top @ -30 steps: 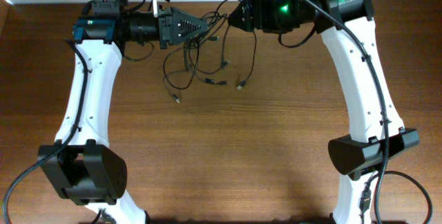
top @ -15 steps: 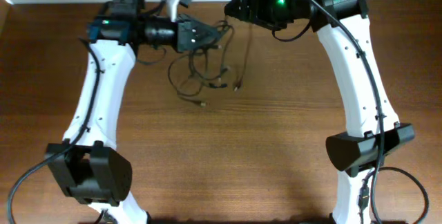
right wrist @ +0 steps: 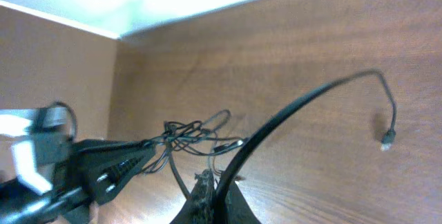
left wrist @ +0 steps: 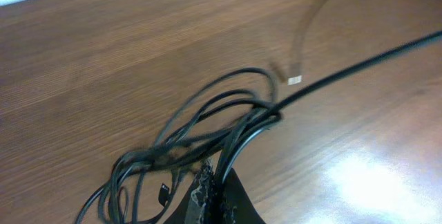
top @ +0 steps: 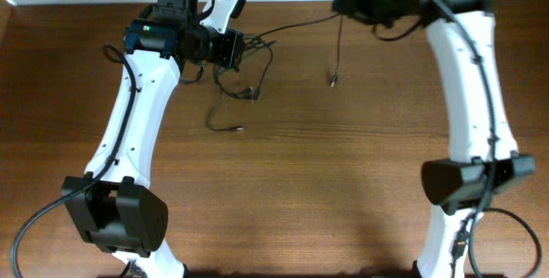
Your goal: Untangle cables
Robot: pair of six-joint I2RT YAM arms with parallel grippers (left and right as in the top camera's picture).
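Two grippers, both close to the far edge of the bench (top: 283,184); left of that edge's middle, left gripper (top: 238,49) pinched tight on the cables (top: 249,62): one knotted bundle of thin black loops, cords too tangled to count; one loose tail (top: 225,127) lying on the wood, nearer the front edge; one strand (top: 296,27) drawn taut rightward out of the bundle; right of the middle, right gripper (top: 345,5) clamped on that strand; one free end beyond it, tipped with one plug (top: 332,81).
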